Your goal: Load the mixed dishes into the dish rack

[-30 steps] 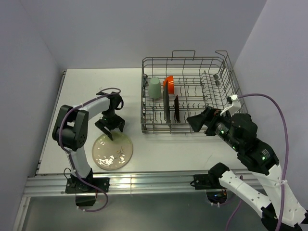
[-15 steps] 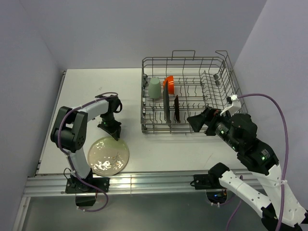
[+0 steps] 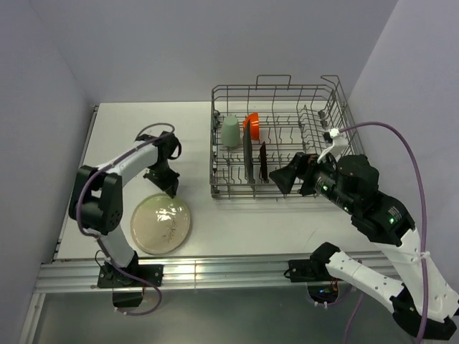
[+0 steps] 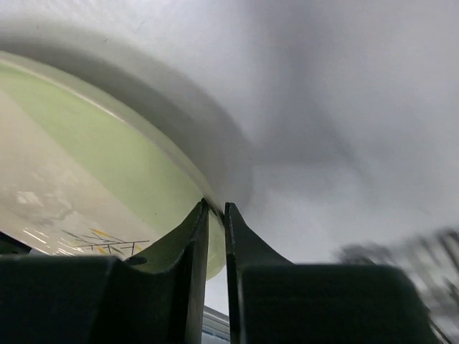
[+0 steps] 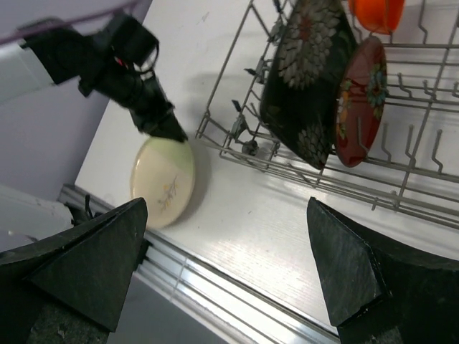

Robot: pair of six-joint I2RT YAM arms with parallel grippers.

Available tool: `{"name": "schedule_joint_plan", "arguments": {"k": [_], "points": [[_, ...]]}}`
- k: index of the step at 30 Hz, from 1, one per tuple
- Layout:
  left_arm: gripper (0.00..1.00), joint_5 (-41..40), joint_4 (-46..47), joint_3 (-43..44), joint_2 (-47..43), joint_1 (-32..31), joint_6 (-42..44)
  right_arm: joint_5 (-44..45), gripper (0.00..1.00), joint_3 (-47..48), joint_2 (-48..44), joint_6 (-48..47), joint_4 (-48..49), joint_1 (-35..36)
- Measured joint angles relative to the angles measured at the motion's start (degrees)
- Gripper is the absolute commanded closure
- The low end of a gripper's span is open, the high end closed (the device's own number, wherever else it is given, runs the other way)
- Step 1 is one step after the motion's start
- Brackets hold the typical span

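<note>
My left pincer (image 4: 215,211) has closed since a second ago, and the cream leaf-sprig plate (image 3: 161,223) has shifted only slightly.

The left pincer is now clamped on the far rim of the cream leaf-sprig plate, one finger above the rim and one below. The plate sits on the desk, left of the dish rack (image 3: 308,87) and apart from it. I cannot tell whether the gripped edge is lifted. My right pincer (image 5: 226,204) hangs with its fingers wide apart and nothing between them, just in front of the rack's near side. In the rack, the black square floral plate (image 3: 247,156) and the small red flowered plate (image 3: 263,162) stand on edge side by side. The pale green cup (image 3: 229,131) and the small orange bowl (image 3: 251,123) are behind them.
</note>
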Motion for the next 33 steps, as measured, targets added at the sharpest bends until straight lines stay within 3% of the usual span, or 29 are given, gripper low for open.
{"name": "schedule_joint_plan", "arguments": {"k": [4, 8, 13, 23, 29, 33], "points": [[1.00, -2.38, 0.24, 3.63, -7.50, 0.02, 2.71, 2.10, 0.00, 7.43, 6.62, -2.08, -2.05, 6.95], [1.00, -4.92, 0.17, 8.11, -14.82, 0.02, 6.19, 9.57, 0.00, 20.70, 18.82, -4.76, -4.42, 19.39], [1.00, -6.71, 0.55, 11.61, -17.75, 0.04, 9.55, 15.04, 0.00, 29.97, 32.17, -7.91, -4.92, 28.11], [1.00, -6.67, 2.58, 3.65, -20.65, 0.04, 12.50, 27.56, 0.00, 22.64, 44.00, -18.14, -1.79, 44.44], [1.00, -5.14, 2.89, 0.09, -21.94, 0.04, 14.43, 38.21, 0.00, 18.16, 52.46, -30.14, 6.05, 55.19], [1.00, -3.96, 3.56, -1.64, -24.30, 0.04, 15.96, 40.24, 0.00, 13.81, 58.60, -37.44, 10.82, 59.69]]}}
